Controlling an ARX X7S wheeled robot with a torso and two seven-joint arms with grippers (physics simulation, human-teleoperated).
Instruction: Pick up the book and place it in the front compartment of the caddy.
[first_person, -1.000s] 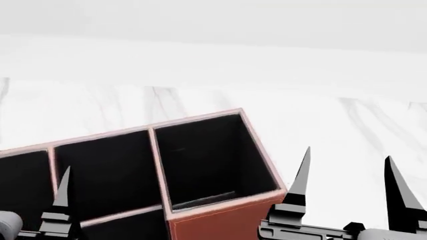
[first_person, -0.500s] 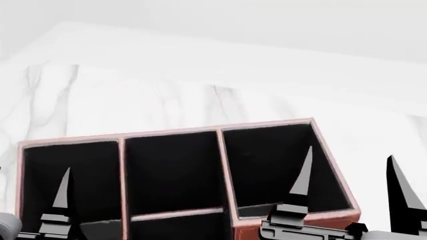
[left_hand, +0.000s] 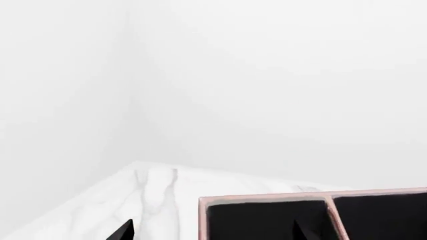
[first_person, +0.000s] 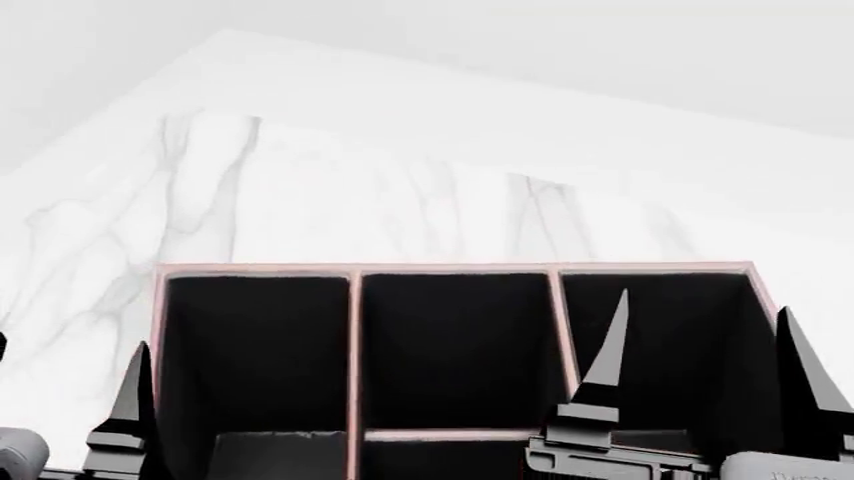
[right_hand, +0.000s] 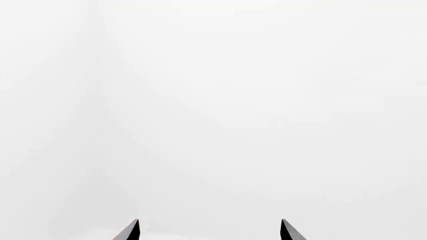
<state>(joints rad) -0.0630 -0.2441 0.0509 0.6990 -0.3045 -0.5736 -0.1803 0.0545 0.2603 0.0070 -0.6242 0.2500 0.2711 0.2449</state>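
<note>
Three cells of the caddy (first_person: 454, 272) show in the head view, side by side along its far wall, with a low divider crossing near the bottom edge; all look dark and hold nothing visible. The book appears in no view, so I cannot say where it lies; it is not in the cells that can be seen.

The right gripper (first_person: 701, 365) stands near the caddy's right end with its two pointed fingers well apart, wide and holding nothing; the right wrist view shows the same wide gap against blank white. The left gripper (left_hand: 212, 231) shows two tips spread wide in the left wrist view, nothing between them; in the head view only one finger is visible at the lower left.

By my judgement a small thin book should be light and stiff, its cover perhaps smooth enough to slip; taking it across the covers near the spine, not by the page edges, would likely hold best, though this rests on the task wording alone.

No brand, label or writing can be read on the caddy, the marble table (first_person: 267, 190) or the grippers.
</note>
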